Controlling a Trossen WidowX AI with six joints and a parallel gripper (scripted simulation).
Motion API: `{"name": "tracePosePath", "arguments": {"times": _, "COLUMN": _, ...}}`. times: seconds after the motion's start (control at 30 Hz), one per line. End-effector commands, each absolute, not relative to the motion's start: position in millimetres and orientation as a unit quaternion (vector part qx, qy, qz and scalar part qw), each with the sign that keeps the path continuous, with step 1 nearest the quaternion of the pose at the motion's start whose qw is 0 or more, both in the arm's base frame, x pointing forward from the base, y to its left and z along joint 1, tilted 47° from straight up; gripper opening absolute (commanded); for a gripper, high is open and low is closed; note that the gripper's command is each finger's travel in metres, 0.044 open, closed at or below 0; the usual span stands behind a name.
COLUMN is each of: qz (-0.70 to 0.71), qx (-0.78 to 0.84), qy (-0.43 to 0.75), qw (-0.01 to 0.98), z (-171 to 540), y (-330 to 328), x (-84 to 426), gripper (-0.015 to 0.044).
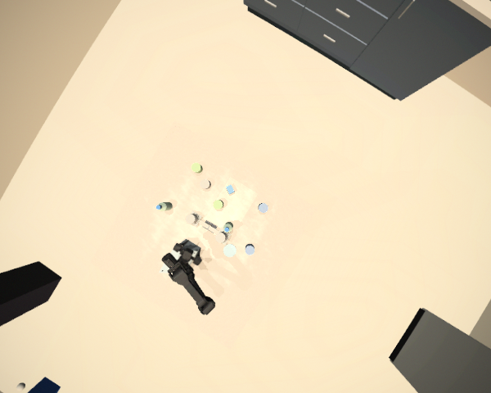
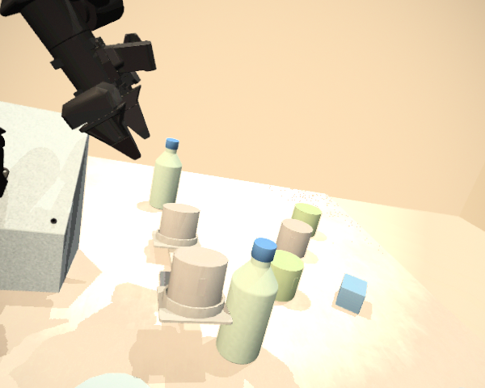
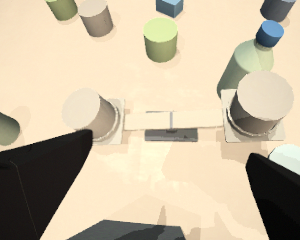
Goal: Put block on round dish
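The balance (image 1: 209, 227) (image 2: 170, 315) (image 3: 197, 119) bears two identical beige cups. The far cup (image 2: 179, 221) (image 3: 85, 111) is on the left in the wrist view; the near cup (image 2: 198, 277) (image 3: 265, 96) is on the right, close beside a bottle. The near cup's end looks somewhat higher, by its larger look and its shadow below. No block shows under either cup. The round dish (image 1: 229, 250) (image 2: 112, 382) (image 3: 294, 159) is pale, beside the near end, with nothing seen on it. My gripper (image 2: 142, 147) (image 3: 170, 148) is open and empty, above and back from the balance.
A green bottle (image 1: 227, 227) (image 2: 246, 310) (image 3: 242, 62) touches or nearly touches the near pan. Another bottle (image 2: 165, 179) (image 3: 2, 127) stands beyond the far end. Green cylinders, a loose beige one (image 2: 293, 238) (image 3: 96, 19) and a blue block (image 2: 351, 293) lie behind; blue cylinders stand right.
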State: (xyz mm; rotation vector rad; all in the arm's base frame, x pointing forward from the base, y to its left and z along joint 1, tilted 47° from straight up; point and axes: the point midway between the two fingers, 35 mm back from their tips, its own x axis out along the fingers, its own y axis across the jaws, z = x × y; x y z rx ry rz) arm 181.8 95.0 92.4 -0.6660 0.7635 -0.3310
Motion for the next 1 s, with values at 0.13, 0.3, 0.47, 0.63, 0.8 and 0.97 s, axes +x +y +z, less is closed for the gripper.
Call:
{"name": "tracePosePath", "arguments": {"times": 0.13, "qz": -0.217, "qx": -0.211, "qy": 0.392, "qw": 0.869, "z": 78, "y": 111, "x": 195, "gripper": 0.044}}
{"name": "tracePosePath", "arguments": {"times": 0.3, "qz": -0.244, "qx": -0.159, "qy": 0.405, "qw": 0.867, "z": 68, "y": 119, "x": 201, "gripper": 0.044}}
{"name": "tracePosePath", "arguments": {"times": 0.47, "qz": -0.282, "qx": -0.114, "qy": 0.406, "qw": 0.862, "z": 60, "y": 124, "x": 210, "gripper": 0.044}}
{"name": "tracePosePath", "arguments": {"times": 0.63, "qz": -0.335, "qx": -0.053, "qy": 0.403, "qw": 0.85, "z": 46, "y": 128, "x": 223, "gripper": 0.044}}
{"name": "tracePosePath", "arguments": {"times": 0.8, "qz": -0.389, "qx": 0.007, "qy": 0.394, "qw": 0.832, "z": 31, "y": 131, "x": 236, "gripper": 0.044}}
{"name": "tracePosePath", "arguments": {"times": 0.97, "qz": -0.443, "qx": 0.065, "qy": 0.38, "qw": 0.809, "z": 13, "y": 132, "x": 249, "gripper": 0.044}}
